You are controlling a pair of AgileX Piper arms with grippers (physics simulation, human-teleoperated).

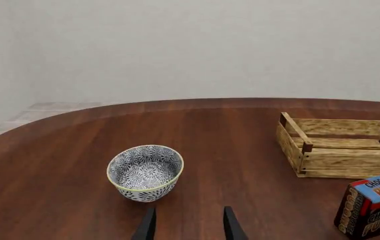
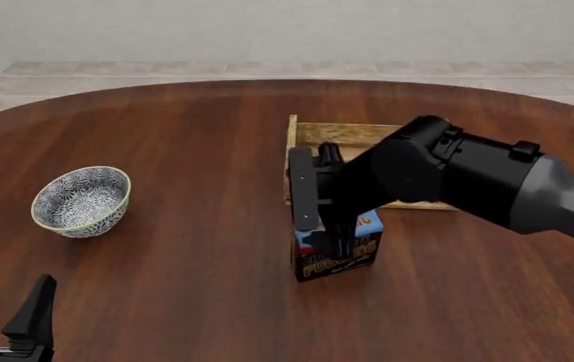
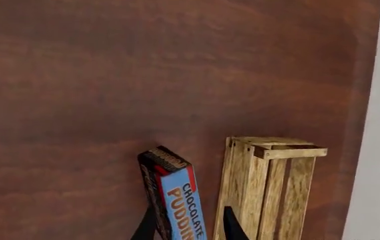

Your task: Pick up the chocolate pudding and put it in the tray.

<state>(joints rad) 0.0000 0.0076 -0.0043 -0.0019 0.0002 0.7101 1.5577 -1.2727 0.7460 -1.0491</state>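
The right arm reaches in from the right across the table [image 2: 166, 136], wrist bent down, its right gripper [image 2: 329, 226] straddling the chocolate pudding [image 2: 339, 260]. The carton stands on the wood just in front of the tray [image 2: 347, 136], fingers on either side of its blue top; I cannot tell whether they press it. The left gripper [image 2: 5, 305] sits low at the near left edge, jaws apart and empty, near the patterned bowl [image 2: 81, 200]
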